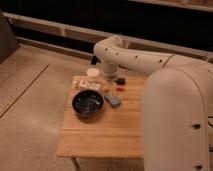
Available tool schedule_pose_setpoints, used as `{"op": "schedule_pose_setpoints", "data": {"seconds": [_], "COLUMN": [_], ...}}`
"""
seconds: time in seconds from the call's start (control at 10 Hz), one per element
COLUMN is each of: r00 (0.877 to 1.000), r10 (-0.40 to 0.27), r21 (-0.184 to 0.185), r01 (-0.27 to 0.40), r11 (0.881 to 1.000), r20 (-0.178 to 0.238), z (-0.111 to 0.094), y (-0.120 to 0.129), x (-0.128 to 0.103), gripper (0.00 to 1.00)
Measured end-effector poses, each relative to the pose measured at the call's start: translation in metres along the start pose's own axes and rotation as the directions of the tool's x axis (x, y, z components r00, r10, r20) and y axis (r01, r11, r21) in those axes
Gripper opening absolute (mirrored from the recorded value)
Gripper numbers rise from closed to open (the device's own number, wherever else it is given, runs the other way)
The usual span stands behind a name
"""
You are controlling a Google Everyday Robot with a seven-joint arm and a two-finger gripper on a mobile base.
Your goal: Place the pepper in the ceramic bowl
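Observation:
The ceramic bowl [88, 104], dark and glossy, stands on the left half of the small wooden table [105, 132]. I cannot pick out the pepper for certain. A long red object lies behind the blue block, and the bowl's inside shows only faint pale glints. My gripper [111, 81] hangs at the end of the white arm over the table's back edge, behind and to the right of the bowl. It is clear of the bowl and nothing shows in it.
A blue block [113, 100] lies right of the bowl. A small black block [120, 80] and a white cup [92, 73] sit at the back, with a pale packet [87, 86] behind the bowl. My white body [175, 120] fills the right side.

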State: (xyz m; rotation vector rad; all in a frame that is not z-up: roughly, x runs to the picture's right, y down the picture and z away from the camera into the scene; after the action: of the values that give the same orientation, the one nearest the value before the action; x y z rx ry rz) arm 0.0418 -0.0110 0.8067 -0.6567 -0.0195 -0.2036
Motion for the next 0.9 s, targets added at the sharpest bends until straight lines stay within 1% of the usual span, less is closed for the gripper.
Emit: {"op": "schedule_pose_setpoints", "data": {"seconds": [0.1, 0.2, 0.4, 0.5, 0.8, 0.9], "r00": [1.000, 0.999, 0.997, 0.997, 0.996, 0.997], "r10": [-0.021, -0.035, -0.065, -0.067, -0.073, -0.072], "r21": [0.034, 0.079, 0.130, 0.138, 0.138, 0.138], "r01": [0.021, 0.033, 0.058, 0.060, 0.066, 0.065], "r11": [0.999, 0.996, 0.990, 0.989, 0.988, 0.988], "r20": [0.008, 0.027, 0.044, 0.046, 0.047, 0.042], "z": [0.003, 0.005, 0.005, 0.005, 0.005, 0.005], "y": [-0.010, -0.022, -0.034, -0.035, -0.035, -0.035], "x": [0.006, 0.012, 0.023, 0.027, 0.023, 0.024], "gripper": [0.65, 0.65, 0.65, 0.65, 0.65, 0.65]}}
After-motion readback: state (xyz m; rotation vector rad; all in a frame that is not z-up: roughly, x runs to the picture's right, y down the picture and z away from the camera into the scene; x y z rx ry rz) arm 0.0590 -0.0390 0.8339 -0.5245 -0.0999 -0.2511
